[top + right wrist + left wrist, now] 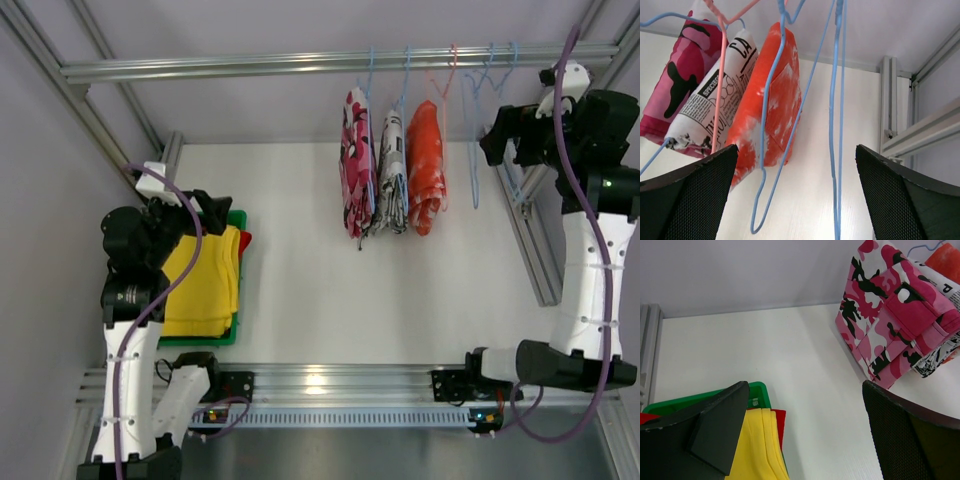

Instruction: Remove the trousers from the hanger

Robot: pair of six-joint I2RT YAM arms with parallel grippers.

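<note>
The left gripper [804,390] is hovering over the shallow green plastic tray [200,341] at the left side of the white table [300,250]. Its fingers are spread wide and are grasping nothing. In the tray the plain bright yellow cloth trousers [205,285] are lying folded on top of the plain bright red cloth trousers [245,240], of which only an edge is showing. I judge that these two pairs are finished, because they are off any hanger.

The right gripper [796,150] is standing high beside the silver metal rail [250,67], also fully spread and holding nothing. In the wrist view the empty thin blue wire hangers [835,125] are hanging between its fingers; whether one is touching a finger, I cannot tell.

Three pairs are hanging folded over their hangers: the pink camouflage trousers [356,165], the white newsprint-pattern trousers [392,170] and the orange-red mottled trousers [425,165]. The last pair is nearest to the right gripper, so it is probably the next one to take.
</note>
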